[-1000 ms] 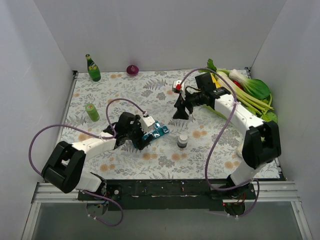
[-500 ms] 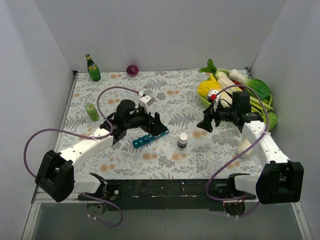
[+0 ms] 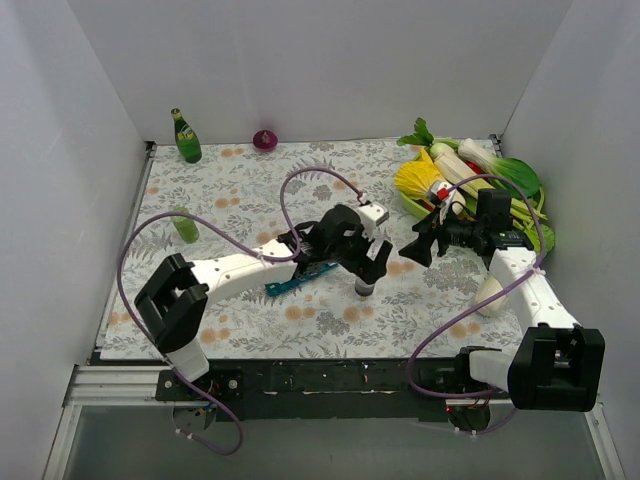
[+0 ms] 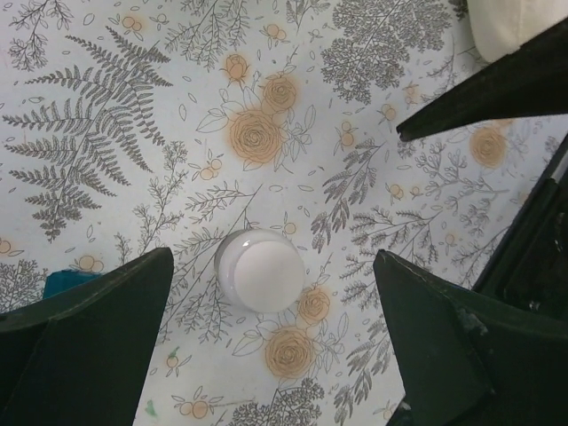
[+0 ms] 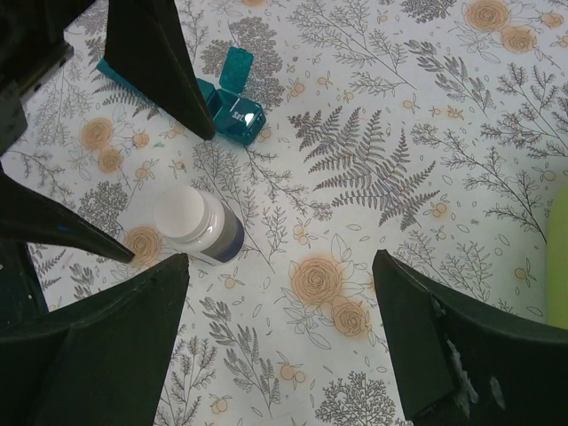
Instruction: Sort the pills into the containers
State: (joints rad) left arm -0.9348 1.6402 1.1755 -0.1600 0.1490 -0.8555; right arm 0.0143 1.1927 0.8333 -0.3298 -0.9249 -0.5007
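Left fingers: spread wide; I hover the left gripper (image 4: 273, 262) directly above the white-capped pill bottle (image 5: 200, 226).
Right fingers: released, empty, right gripper (image 5: 282, 257) nearby.
Organiser: teal pill organiser (image 5: 226, 102) on the table (image 3: 450, 310), near the bottle.
Next: I centre over it, lower, clench around its body.

The left arm (image 3: 245, 268) hides much of the organiser strip (image 3: 285, 285); its contents are indiscernible.

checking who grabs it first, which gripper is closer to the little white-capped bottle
Left. The left gripper hangs right above the bottle, with its open fingers on either side of the cap. The right gripper is off to the bottle's right, apart from it, and also open.
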